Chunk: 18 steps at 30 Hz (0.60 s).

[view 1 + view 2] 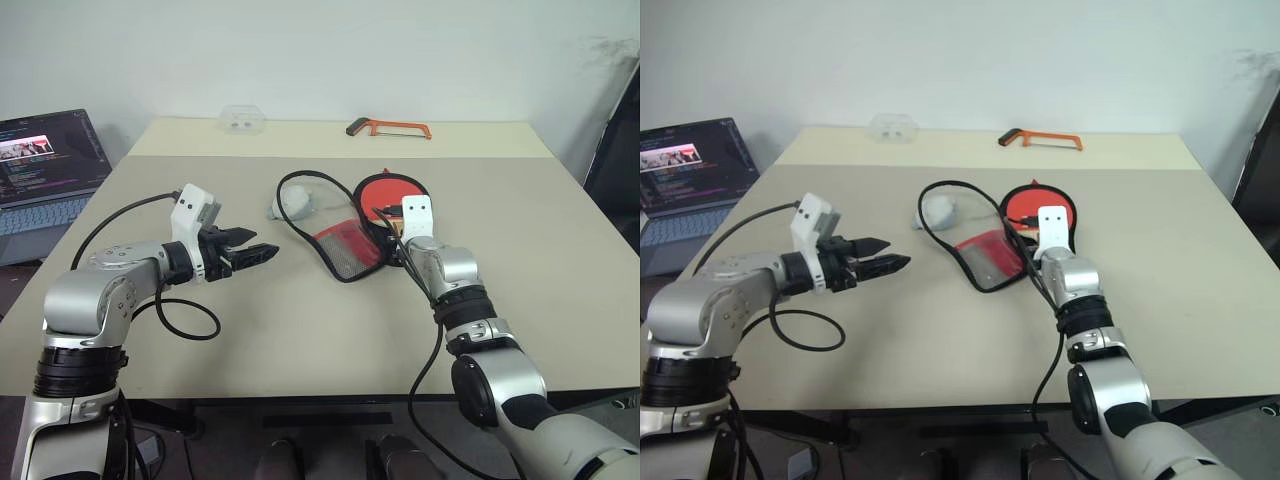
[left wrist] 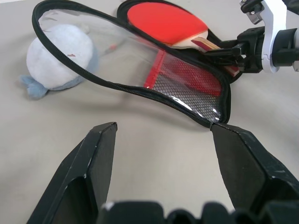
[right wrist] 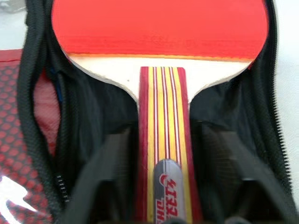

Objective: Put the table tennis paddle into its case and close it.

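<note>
**Paddle lies in the open case, both pincers spread**

Nearest on the beige desk (image 1: 300,330), the left pincer (image 1: 262,254) hovers above the surface with its two black fingers spread and nothing between them, pointing toward the case. A black cable loops on the desk beneath that arm.

To the right, the right pincer (image 3: 161,186) sits at the near end of the case. Its dark fingers (image 3: 105,168) stand apart on either side of the striped wooden handle; the wrist view shows a gap between each finger and the handle, so it is not pinching it.

The round red rubber-faced table tennis paddle (image 1: 385,192) rests inside the paddle-shaped black fabric zip case (image 2: 224,100), handle toward the robot. The case is unzipped: its flap of red mesh and clear plastic, edged with black zip, is folded out to the left of the paddle.

Just beyond the flap lies a small pale blue-grey plush toy (image 1: 293,203). At the far edge of the desk lie an orange-framed hacksaw (image 1: 389,127) and a small clear plastic box (image 1: 242,119). An open laptop (image 1: 45,165) stands off to the far left.
</note>
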Available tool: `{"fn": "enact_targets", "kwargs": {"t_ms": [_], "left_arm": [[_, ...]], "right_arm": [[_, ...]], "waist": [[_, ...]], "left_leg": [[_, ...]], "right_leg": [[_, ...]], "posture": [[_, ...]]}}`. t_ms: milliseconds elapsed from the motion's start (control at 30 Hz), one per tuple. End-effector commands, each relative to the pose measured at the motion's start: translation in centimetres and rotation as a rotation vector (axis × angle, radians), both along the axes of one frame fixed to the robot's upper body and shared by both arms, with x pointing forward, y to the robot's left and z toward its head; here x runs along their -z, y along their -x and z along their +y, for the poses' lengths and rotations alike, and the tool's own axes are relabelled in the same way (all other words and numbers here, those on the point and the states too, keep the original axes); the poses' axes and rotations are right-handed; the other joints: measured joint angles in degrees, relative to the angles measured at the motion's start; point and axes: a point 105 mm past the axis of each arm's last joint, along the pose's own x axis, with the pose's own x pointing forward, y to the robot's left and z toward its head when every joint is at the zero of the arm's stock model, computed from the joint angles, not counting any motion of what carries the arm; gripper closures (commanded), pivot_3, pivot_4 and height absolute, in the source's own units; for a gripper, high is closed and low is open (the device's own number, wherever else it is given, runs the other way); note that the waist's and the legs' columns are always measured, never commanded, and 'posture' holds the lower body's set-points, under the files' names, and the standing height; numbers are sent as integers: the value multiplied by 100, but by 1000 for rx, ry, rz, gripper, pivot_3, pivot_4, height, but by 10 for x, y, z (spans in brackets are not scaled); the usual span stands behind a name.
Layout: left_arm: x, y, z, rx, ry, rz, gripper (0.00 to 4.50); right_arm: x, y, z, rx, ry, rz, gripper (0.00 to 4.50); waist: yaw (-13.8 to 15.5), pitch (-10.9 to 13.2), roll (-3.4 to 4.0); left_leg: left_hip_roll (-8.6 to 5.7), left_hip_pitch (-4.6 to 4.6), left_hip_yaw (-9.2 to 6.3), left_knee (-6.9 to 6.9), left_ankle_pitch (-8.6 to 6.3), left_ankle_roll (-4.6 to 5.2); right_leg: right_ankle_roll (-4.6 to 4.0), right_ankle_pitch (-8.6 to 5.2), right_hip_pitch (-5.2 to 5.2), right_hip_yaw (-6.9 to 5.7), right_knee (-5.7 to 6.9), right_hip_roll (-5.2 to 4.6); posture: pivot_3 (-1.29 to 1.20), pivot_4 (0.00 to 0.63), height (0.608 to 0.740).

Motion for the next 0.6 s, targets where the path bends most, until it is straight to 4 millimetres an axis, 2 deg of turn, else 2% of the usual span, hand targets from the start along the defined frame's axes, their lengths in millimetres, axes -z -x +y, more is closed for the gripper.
{"fn": "enact_targets", "kwargs": {"t_ms": [33, 100, 200, 300, 400, 600], "left_arm": [[-16, 2, 2, 2, -9, -58, 1012], [-14, 1, 2, 2, -17, -53, 1012], [-11, -3, 2, -10, -34, -52, 1012], [-1, -12, 3, -36, -89, -47, 1012], [13, -23, -2, -53, -141, -39, 1012], [39, -48, -22, -62, -202, -12, 1012]], "right_arm": [[-19, -5, 1, -5, 5, -61, 686], [-24, -6, 1, -12, -4, -73, 27], [-39, -6, -3, -11, -13, -110, 27], [-69, -2, -5, -51, -28, -184, 27], [-104, 12, -18, -85, -62, -258, 27], [-132, 30, -50, -97, -70, -366, 27]], "waist": [[-2, 0, 0], [-2, 0, 0], [-1, 0, 0], [4, 0, 0], [20, 0, 0], [143, -1, -2]], "left_leg": [[0, 0, -1, 0, 0, 0], [2, 1, -1, 0, 0, 0], [1, 1, -1, 0, 0, 0], [0, 0, -1, 0, 0, 0], [0, 0, -1, -1, 0, 0], [1, 0, 1, 1, 0, 0]], "right_leg": [[0, 0, 0, 0, 0, 0], [0, 0, 0, 0, 1, 2], [0, 0, 0, 0, 1, 2], [0, 0, 0, 0, 1, 1], [0, 0, 0, 0, 0, 1], [0, 0, 1, 0, -1, 2]], "posture": [[0, 150, 740], [0, 150, 740], [0, 150, 740], [0, 150, 740], [0, 150, 740], [0, 150, 740]]}}
